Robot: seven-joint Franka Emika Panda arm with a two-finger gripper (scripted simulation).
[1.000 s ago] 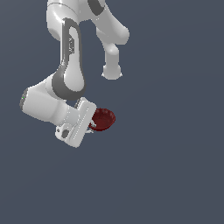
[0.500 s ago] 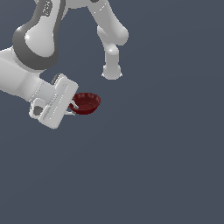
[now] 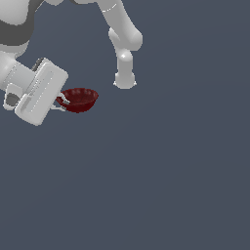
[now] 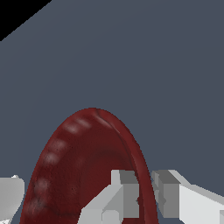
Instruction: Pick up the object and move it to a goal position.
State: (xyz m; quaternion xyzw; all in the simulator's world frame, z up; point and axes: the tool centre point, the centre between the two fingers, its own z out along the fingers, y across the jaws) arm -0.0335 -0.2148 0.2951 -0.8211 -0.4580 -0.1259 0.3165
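There was one bowl [image 3: 79, 99] and one gripper [image 3: 62, 101], nothing else but the plain grey floor [image 3: 171, 171]. The gripper held the bowl by its rim, one finger [image 4: 120, 190] inside the wall and one outside. The bowl hung at about ten o'clock in the exterior view, well in from that view's left edge. Open floor ran wide from one through seven o'clock.
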